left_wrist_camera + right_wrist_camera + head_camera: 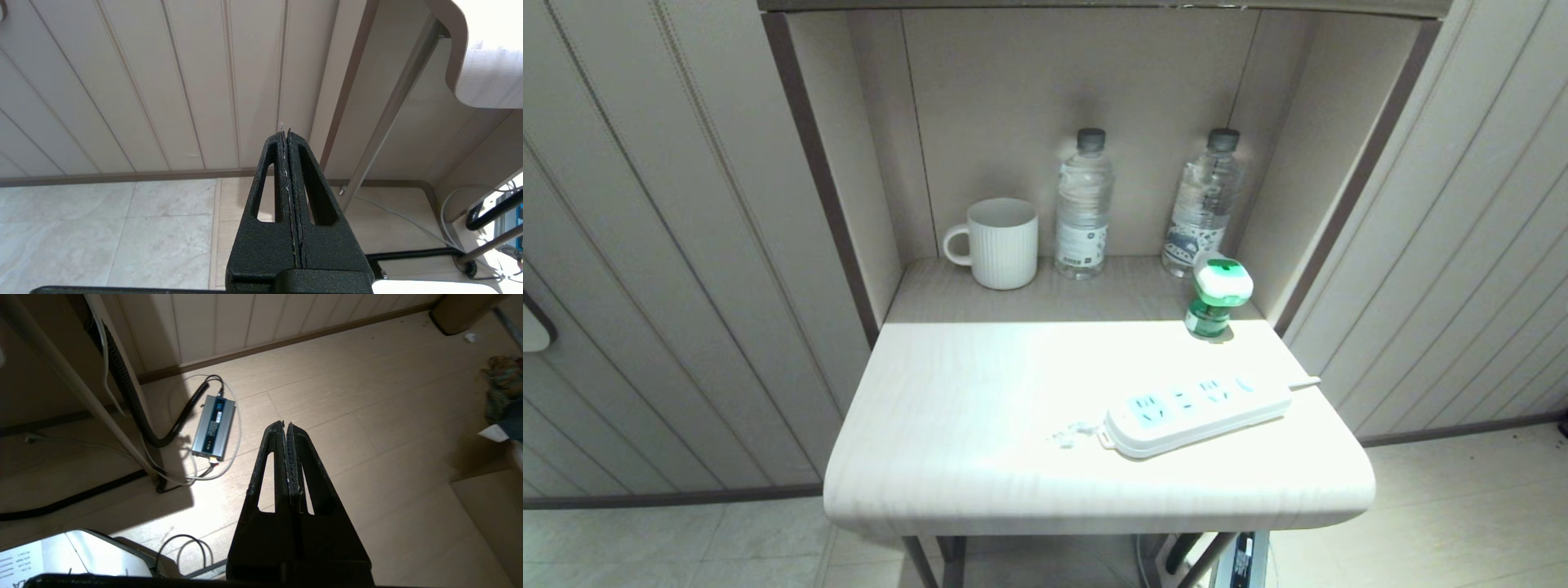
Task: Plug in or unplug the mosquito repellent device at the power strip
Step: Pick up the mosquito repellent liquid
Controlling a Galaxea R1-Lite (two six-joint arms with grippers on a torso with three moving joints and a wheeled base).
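The mosquito repellent device, white and mint-green on top with a green bottle below, stands upright on the tabletop behind the power strip, not plugged in. The white power strip lies flat near the table's front right, all three pale blue sockets bare. Neither arm shows in the head view. My left gripper is shut and empty, low beside the table leg over the floor. My right gripper is shut and empty too, pointing at the open floor to the right of the table.
A white ribbed mug and two clear water bottles stand at the back of the alcove. A grey power box with coiled cables lies on the floor. The table leg is close to the left gripper.
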